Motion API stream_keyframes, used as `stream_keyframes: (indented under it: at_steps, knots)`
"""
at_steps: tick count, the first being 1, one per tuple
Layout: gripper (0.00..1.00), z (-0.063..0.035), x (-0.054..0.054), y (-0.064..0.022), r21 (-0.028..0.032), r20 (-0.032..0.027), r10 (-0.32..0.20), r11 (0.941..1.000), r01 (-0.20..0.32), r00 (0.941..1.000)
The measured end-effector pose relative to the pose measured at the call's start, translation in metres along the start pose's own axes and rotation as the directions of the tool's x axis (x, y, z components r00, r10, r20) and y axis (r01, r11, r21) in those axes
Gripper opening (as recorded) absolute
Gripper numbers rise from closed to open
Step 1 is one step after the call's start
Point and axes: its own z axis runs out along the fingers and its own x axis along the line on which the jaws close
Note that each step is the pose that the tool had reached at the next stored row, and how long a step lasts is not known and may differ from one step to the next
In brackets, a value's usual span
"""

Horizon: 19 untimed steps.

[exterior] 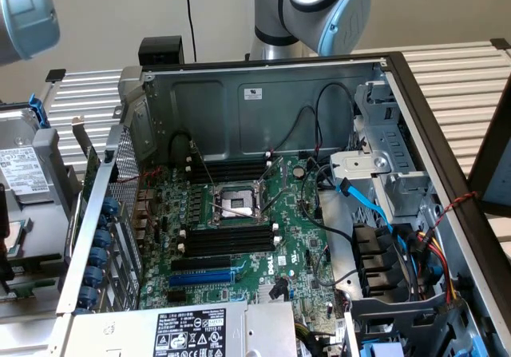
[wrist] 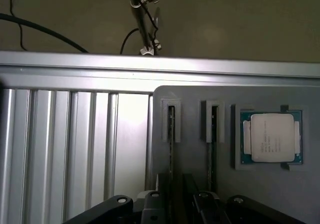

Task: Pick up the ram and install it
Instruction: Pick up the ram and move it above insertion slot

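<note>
**Spread fingers at the ram holder**
The ram stands on edge in a holder groove, its faces free for gripping; the fingers are spread, close beside it. In the exterior view, empty slots lie at 6 o'clock of the socket.

You can read nothing here: the print on the black power-supply label, the white sticker and the silver processor lid is too small.

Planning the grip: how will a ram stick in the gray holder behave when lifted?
The ram looks thin, edge-on, so probably light and stiff. It stands in a narrow holder slot, so it may bind if pulled tilted.
</note>
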Motion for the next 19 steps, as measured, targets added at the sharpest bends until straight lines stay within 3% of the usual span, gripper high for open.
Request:
stream_keyframes:
  at_steps: [11,13,14,19]
  knots:
    - [0.27,0.0008,0.0000,-0.0001,0.0002,0.0001,0.000,1.0000,0.000,1.0000]
    - [0.25,0.0008,0.0000,0.0000,0.0000,0.0001,0.000,1.0000,0.000,1.0000]
    - [0.18,0.0008,0.0000,0.0000,-0.0001,0.0001,0.000,1.0000,0.000,1.0000]
    - [0.18,0.0008,0.0000,-0.0001,-0.0004,0.0001,0.000,1.0000,0.000,1.0000]
